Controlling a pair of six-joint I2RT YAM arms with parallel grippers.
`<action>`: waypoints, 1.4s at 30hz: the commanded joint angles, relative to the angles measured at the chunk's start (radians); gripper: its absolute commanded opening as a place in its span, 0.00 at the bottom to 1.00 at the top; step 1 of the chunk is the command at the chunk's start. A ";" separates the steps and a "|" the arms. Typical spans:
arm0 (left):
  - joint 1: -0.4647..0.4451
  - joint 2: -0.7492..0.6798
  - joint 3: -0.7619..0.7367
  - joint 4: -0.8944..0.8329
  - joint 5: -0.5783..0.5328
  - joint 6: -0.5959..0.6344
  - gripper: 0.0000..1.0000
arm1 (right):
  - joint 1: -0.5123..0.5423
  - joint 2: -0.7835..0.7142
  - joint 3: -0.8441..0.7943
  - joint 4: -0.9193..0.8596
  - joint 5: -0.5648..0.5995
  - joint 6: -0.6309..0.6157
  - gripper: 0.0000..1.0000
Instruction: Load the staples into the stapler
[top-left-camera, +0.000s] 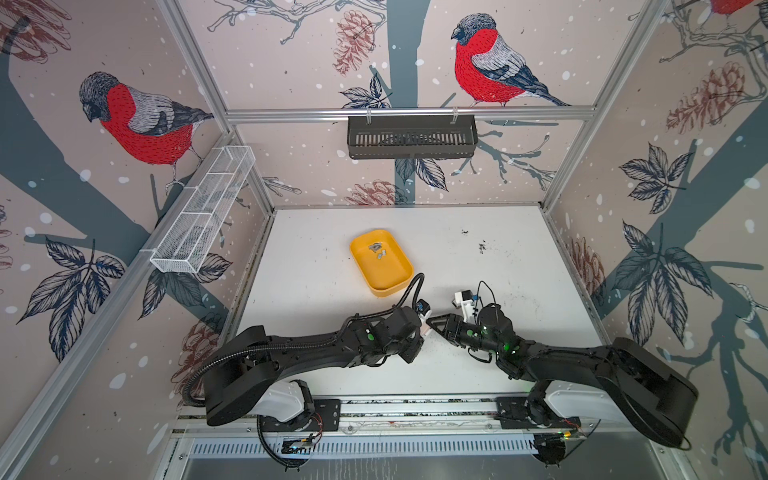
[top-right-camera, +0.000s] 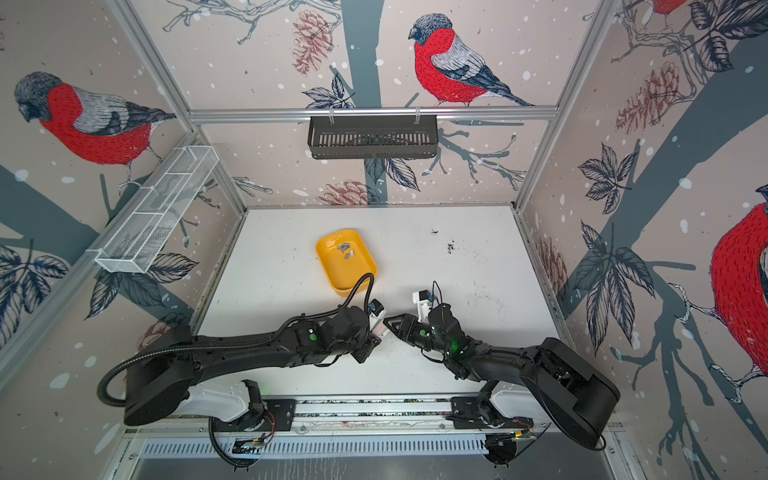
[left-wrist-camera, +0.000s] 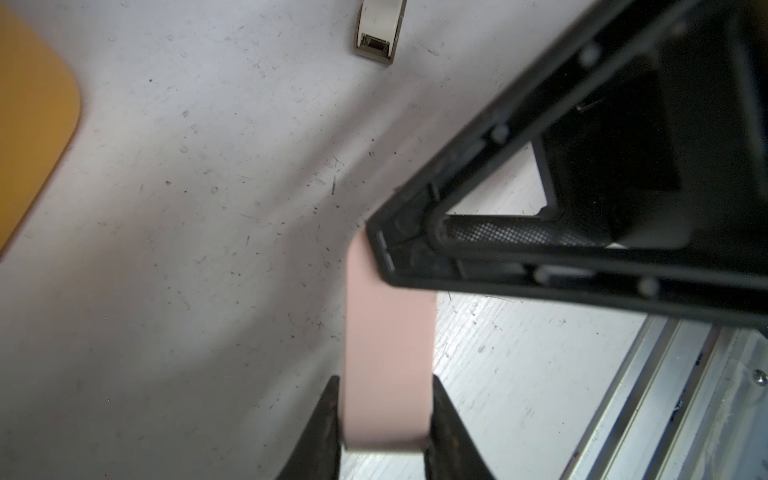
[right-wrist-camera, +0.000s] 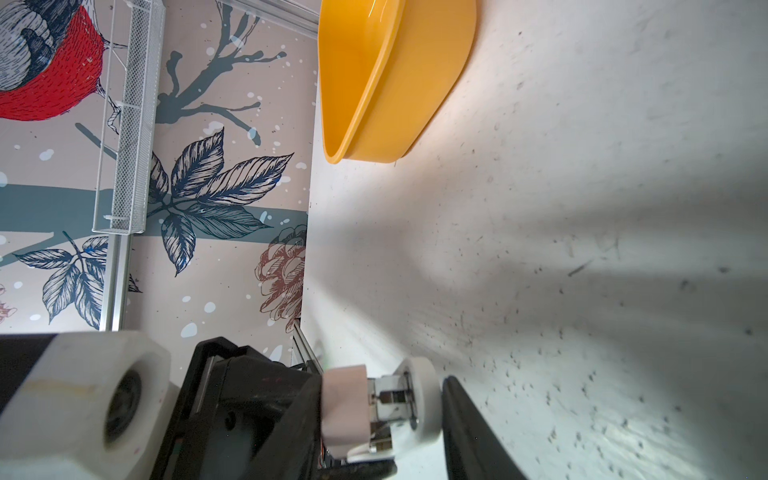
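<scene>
Staples (top-left-camera: 377, 250) lie loose in a yellow tray (top-left-camera: 386, 276), upper middle of the bench (top-left-camera: 507, 266), right beside the left arm. Lower centre, the left fingers (left-wrist-camera: 324, 436) pinch a pink stapler (left-wrist-camera: 388, 353). The right fingers (right-wrist-camera: 469, 424), part open, straddle its far end. Opening the stapler seems to be the step in hand; next comes a firm pinch and a steady pull.

Can't make out any writing, labels or numbers here, tbh. Nothing legible on the pink stapler (left-wrist-camera: 388, 353), the yellow tray (top-left-camera: 392, 289) or the wallpaper (top-left-camera: 291, 83).
</scene>
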 joint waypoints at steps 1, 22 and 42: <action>-0.002 0.002 0.003 0.032 -0.007 0.002 0.21 | 0.002 0.002 0.007 0.026 0.001 -0.005 0.44; -0.002 0.005 -0.005 0.040 -0.007 -0.006 0.20 | 0.002 0.002 0.005 0.020 0.004 -0.007 0.38; -0.002 0.000 -0.014 0.050 -0.007 -0.010 0.19 | 0.002 0.002 0.002 0.026 0.005 -0.004 0.51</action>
